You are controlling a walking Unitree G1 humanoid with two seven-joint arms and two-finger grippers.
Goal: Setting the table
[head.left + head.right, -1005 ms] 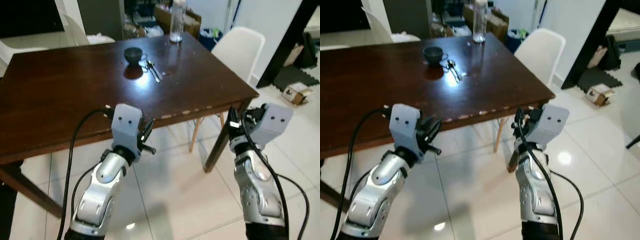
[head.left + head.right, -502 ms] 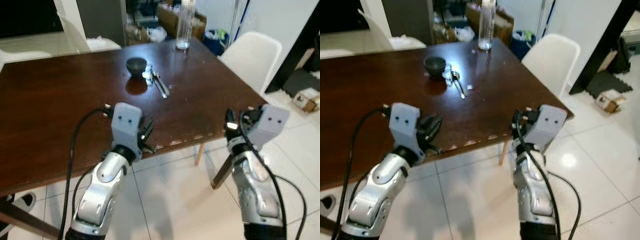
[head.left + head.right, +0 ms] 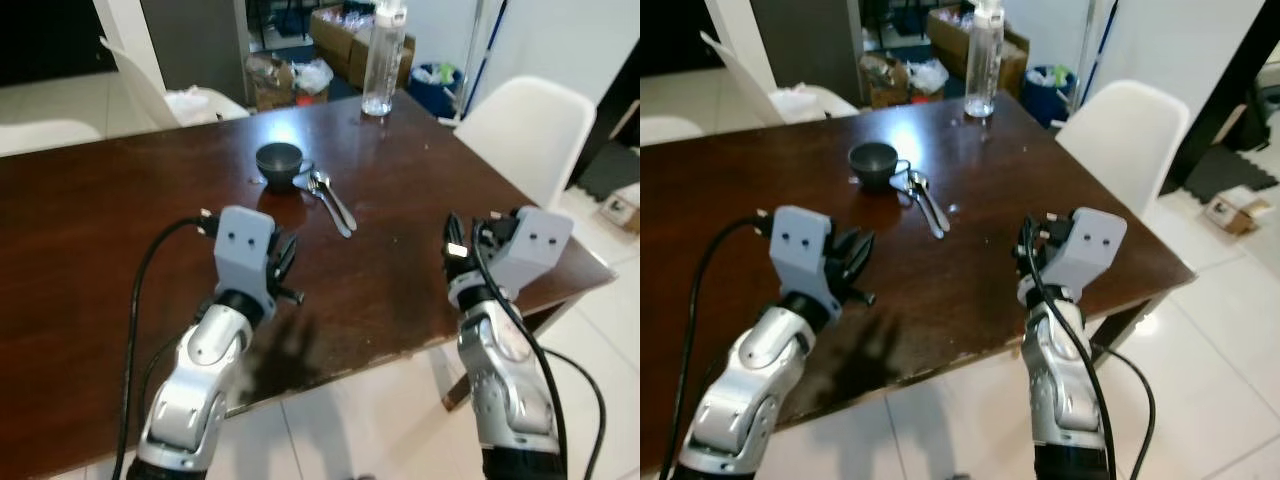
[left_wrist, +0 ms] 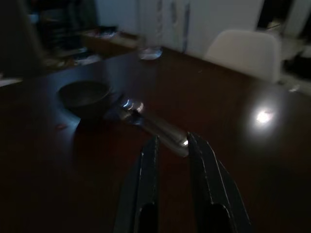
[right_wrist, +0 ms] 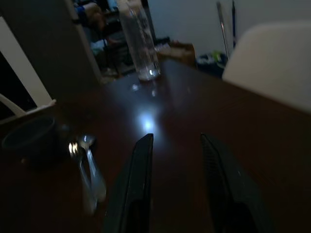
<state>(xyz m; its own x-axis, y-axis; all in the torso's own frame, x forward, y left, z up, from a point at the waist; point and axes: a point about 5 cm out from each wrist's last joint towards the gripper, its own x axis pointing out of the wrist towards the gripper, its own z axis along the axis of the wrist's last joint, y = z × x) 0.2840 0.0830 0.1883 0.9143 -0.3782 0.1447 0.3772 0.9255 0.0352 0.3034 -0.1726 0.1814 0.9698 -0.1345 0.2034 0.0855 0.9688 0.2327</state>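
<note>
A: Task items? Where?
B: Small dark bowl [image 3: 279, 162] upper centre of the table [image 3: 100, 240]; a shiny fork and spoon just right of it, handles running toward the near edge. Clear bottle [image 3: 381, 57] at the far edge.
A: Grippers?
B: Left gripper [image 4: 171, 148] low over the table, fingers slightly parted, empty. Right gripper [image 5: 174, 145] open, empty.
A: Room?
B: Bare wood between the grippers and the fork and spoon. White chair [image 3: 525, 130] at the right edge.

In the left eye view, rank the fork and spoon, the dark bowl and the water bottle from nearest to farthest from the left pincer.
From the left pincer:
1. Fork and spoon, just ahead, slightly right.
2. Dark bowl, beyond, touching the cutlery heads.
3. Water bottle, at the table's far right edge.
</note>
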